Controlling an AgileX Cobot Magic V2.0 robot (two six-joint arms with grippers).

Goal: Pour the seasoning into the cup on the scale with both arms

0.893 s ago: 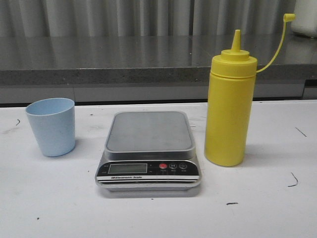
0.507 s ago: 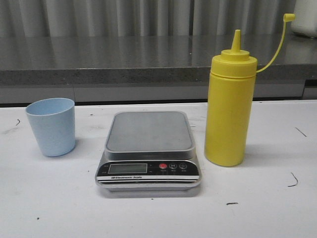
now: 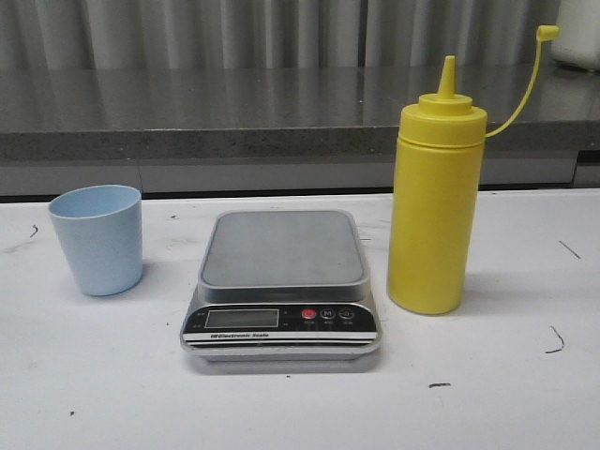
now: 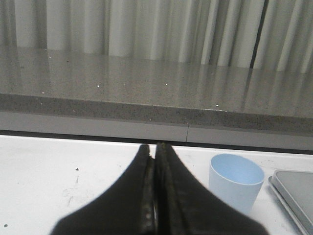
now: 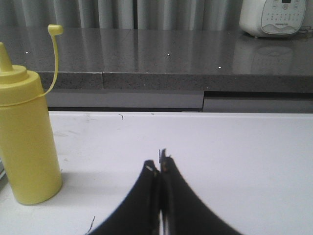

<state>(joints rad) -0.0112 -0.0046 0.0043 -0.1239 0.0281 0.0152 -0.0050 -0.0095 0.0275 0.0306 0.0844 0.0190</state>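
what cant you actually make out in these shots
- Readout on the flat silver-grey digital scale: LCD too small and pale in the front view.
- Fill level of the tall yellow plastic squeeze bottle: opaque wall.
- Bottom of the small pale blue plastic cup: rim hides it in the left wrist view.

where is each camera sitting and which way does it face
Front: behind the table's near edge, facing forward at cup, scale and bottle; no robot parts show.
Left wrist: on the left arm, low, facing forward; shut left tool, cup and a scale corner.
Right wrist: on the right arm, low, facing forward; shut right tool, bottle.
Shared: front and left wrist both show the cup.
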